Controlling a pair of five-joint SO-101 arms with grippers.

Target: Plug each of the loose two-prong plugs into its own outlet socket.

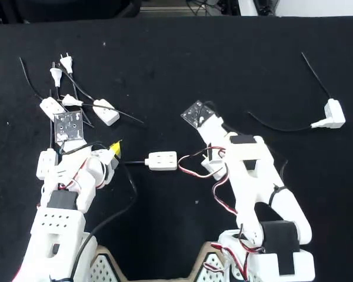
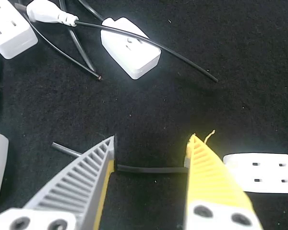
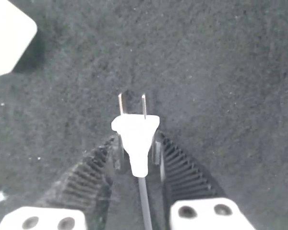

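My right gripper (image 3: 137, 141) is shut on a white two-prong plug (image 3: 136, 136); its prongs point forward just above the black mat. A white outlet socket (image 1: 162, 160) lies at the table's middle, between the two arms, with a black cord (image 2: 151, 168) running from it. My left gripper (image 2: 151, 141) is open, its grey and yellow fingers (image 2: 209, 167) either side of that cord, with the same socket (image 2: 259, 172) beside the yellow one. Two loose plugs (image 1: 56, 73) lie at the far left. A socket with a plug (image 1: 332, 114) already in it lies at the far right.
Several more white sockets (image 1: 106, 111) and tangled black cords crowd the left, just beyond my left arm. Another socket (image 1: 47, 163) lies beside that arm. Open black mat stretches across the back and the centre right.
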